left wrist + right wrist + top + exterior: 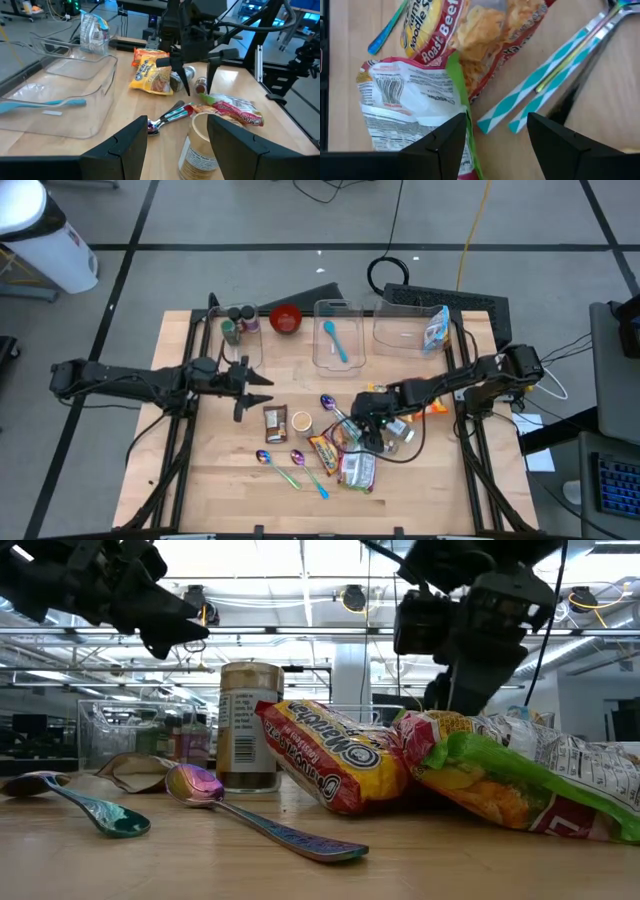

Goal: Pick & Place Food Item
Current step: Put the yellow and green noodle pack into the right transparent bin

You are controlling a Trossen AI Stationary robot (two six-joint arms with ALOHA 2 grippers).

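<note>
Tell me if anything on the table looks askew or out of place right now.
Mostly clutter: the noodle packets lie piled crookedly on each other under the right end effector, with iridescent spoons scattered loose around them. One blue spoon sits alone in a clear bin. No spill or damage visible.

noodle packet (451, 30) cropped, jar (202, 150) half hidden

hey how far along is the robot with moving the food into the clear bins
Far from done: one snack bag sits in the right clear bin. In hand: nothing is gripped; the right end effector hangs open above the noodle packet and the green-edged bag. The left end effector waits open near the small jar. Left: those packets remain on the table.
</note>
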